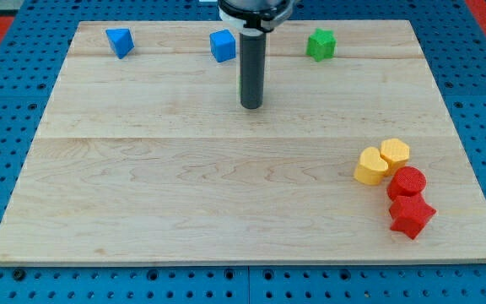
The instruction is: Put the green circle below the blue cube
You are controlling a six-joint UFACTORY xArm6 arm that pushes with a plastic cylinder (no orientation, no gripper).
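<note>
Standing on the desk just on the near side of the blue cube and slightly to its right, my tip touches no block. There is no claw on this arm to clench or release, only the straight rod, so nothing is held.

A green block, whose shape I cannot make out clearly, sits at the far edge, to the right of the blue cube and well apart from it. From my tip it lies to the right and farther away. The block that matters is the green circle, mostly hidden right behind my rod. The goal spot is near where my tip stands now, so I judge the green circle is already close to it.

A second blue block sits at the far left, out of the path.
</note>
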